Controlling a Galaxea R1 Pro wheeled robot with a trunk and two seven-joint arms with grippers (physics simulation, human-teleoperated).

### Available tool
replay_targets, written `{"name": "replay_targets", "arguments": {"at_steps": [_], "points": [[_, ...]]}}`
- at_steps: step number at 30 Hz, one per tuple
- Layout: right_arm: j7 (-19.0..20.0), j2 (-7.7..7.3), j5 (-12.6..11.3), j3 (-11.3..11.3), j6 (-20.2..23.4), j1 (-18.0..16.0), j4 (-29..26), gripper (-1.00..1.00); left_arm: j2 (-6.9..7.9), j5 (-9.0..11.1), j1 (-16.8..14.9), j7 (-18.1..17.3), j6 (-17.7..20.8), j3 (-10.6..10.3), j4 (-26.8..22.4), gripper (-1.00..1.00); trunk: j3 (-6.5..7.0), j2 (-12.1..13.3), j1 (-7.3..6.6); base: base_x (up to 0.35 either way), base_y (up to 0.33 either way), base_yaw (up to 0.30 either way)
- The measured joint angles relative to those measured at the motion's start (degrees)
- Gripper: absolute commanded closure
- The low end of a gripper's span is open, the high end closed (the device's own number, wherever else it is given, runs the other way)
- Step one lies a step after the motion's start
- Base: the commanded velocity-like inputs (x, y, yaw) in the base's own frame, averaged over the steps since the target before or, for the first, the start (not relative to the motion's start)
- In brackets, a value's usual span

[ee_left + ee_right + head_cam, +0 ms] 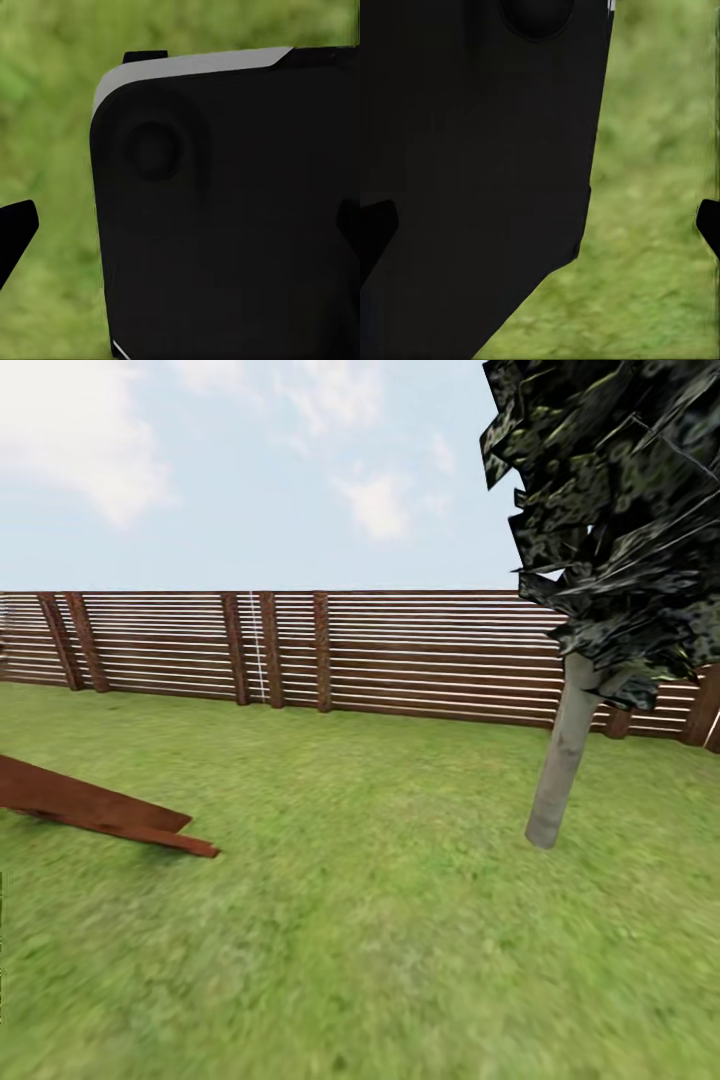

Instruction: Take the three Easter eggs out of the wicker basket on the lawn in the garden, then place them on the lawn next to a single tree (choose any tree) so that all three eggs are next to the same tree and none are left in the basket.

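1. Head view: lawn (380,940) runs flat and green to a brown horizontal-slat fence (400,655) under a pale, cloudy sky. The tree (562,765), pale grey-beige trunk leaning slightly, stands on the grass at right in front of the fence; its dark mottled crown fills the upper right corner. Reddish-brown planks (95,808) lie on the grass at the left edge, well apart from the tree.
2. Left wrist view: a large black robot body panel (232,217) with a grey top edge blocks most of the frame, blurred grass beside it. Left pincer (184,229) fingertips (16,225) show dark at opposite frame edges, spread apart, nothing between them but the panel behind.
3. Right wrist view: black panel (480,165) to one side, grass (652,225) to the other. Right pincer (547,225) tips (376,225) likewise spread, holding nothing.
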Motion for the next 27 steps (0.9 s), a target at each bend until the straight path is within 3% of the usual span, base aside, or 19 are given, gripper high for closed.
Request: {"name": "replay_targets", "arguments": {"at_steps": [27], "points": [[0.0,0.0,0.0,0.1,0.0,0.0,0.0,-1.0,0.0,0.0,0.0,0.0,0.0,0.0,0.0,-1.0,0.0,0.0,0.0,0.308,-0.134,0.037]]}}
